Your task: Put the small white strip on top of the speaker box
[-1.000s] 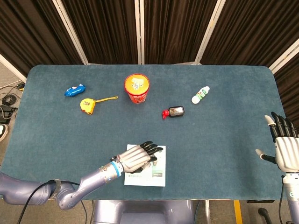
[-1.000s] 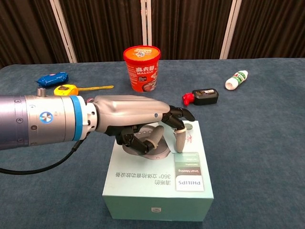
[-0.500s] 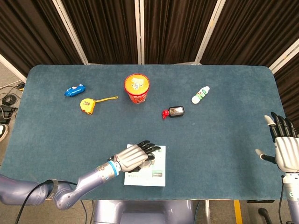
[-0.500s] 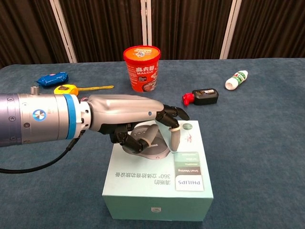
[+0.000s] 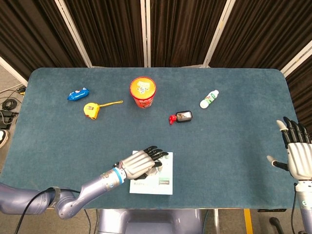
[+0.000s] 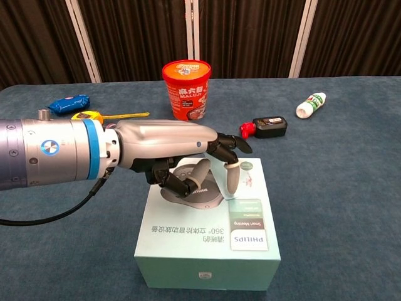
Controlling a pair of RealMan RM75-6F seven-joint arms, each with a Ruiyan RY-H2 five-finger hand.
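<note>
Left hand over box top, pinching strip, its long axis upright, tip just above box. Right hand spread, empty, well away from box. I lower, release.

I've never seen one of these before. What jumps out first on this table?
The silver left hand hovers over a pale green speaker box at the table's near edge, its fingers curled down toward the lid. Behind it stands a bright orange noodle cup near the table's middle. Far off at the right edge, the right hand waits with fingers spread.
</note>
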